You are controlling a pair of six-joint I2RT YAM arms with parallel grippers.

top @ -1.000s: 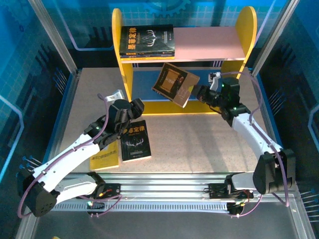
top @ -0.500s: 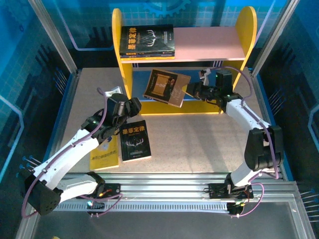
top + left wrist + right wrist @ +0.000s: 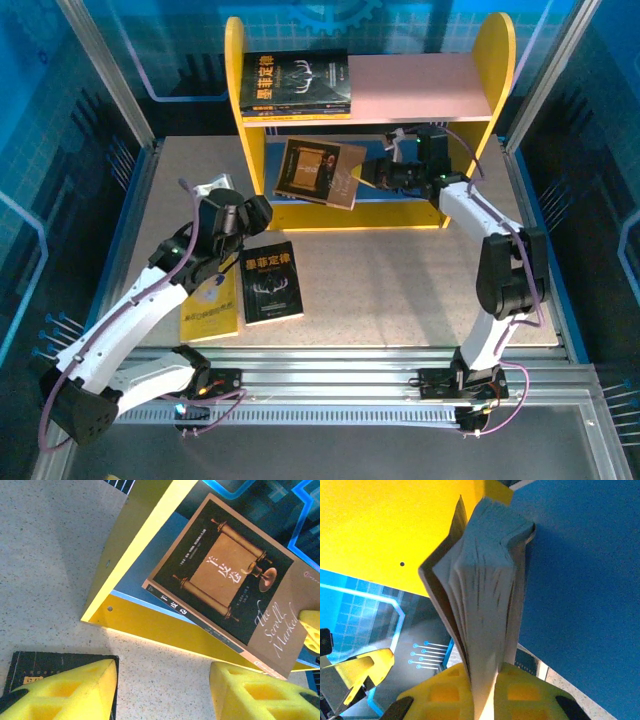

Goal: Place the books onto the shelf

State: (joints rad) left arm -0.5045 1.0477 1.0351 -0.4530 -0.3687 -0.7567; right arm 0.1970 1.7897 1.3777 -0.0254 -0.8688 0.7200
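A speckled grey tabletop point(image 3: 420, 290) sits inside blue-panelled walls point(image 3: 60, 150). At upper centre, the right gripper point(image 3: 372, 174) pinches the scroll-cover book point(image 3: 320, 172) in front of the shelf point(image 3: 493, 70). Left of centre, the left gripper point(image 3: 256, 214) hangs parted and empty near the antler book point(image 3: 270, 282).

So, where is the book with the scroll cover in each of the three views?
Top external: scroll book at centre, tilted, before the shelf.
Left wrist: scroll book upper right, cover facing the camera.
Right wrist: scroll book at centre, page edges toward camera.
Shared landmark: the shelf's yellow side panel.
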